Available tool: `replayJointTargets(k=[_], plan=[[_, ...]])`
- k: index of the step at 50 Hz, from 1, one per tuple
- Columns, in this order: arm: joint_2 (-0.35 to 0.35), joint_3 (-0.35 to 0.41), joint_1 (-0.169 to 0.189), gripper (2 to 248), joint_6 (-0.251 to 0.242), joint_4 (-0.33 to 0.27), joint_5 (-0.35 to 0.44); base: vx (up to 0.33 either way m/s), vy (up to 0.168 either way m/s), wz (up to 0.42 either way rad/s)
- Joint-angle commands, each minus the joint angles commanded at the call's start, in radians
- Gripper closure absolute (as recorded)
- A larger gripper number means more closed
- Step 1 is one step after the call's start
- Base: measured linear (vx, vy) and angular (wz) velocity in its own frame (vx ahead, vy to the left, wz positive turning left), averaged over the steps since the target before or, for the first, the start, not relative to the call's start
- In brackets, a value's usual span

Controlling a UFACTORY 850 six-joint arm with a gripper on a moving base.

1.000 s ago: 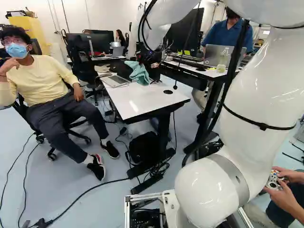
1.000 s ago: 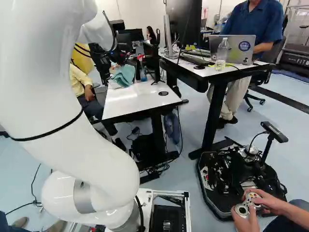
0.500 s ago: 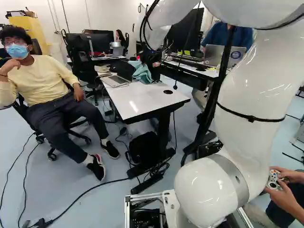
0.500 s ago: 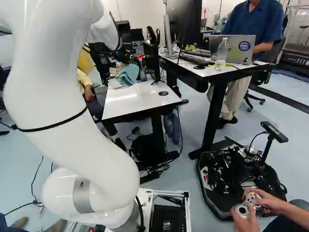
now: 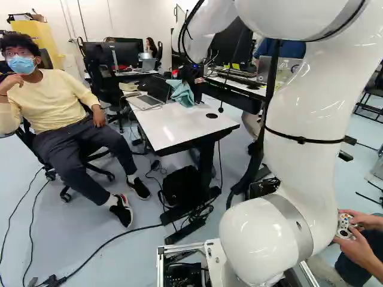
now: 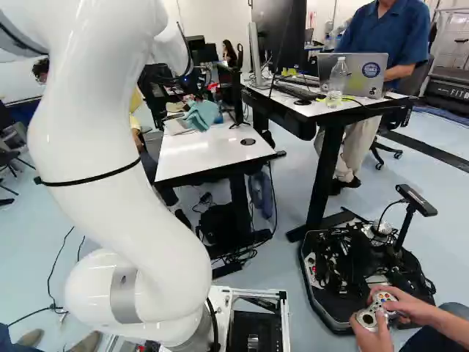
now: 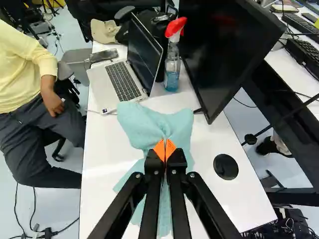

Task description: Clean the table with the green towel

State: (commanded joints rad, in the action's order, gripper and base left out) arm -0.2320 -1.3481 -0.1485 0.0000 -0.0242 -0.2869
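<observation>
towel (image 7: 175,124) and white arm (image 5: 305,107) have shifted, the towel slightly rightward in both base views; the gripper (image 7: 164,150) clenches its middle (likely so loose folds wipe the table (image 7: 224,199)).

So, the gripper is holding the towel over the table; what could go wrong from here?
The towel reaches the laptop, so wiping might drag it. The spray bottle stands ahead and could tip over. The monitor is close, so the gripper may bump it.
</observation>
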Motion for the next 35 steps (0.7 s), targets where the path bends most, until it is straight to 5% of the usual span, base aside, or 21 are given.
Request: replayJointTargets(k=[35], plan=[[-0.131, -0.149, 0.018, 225, 0.000, 0.000, -0.056, 0.000, 0.000, 0.000]])
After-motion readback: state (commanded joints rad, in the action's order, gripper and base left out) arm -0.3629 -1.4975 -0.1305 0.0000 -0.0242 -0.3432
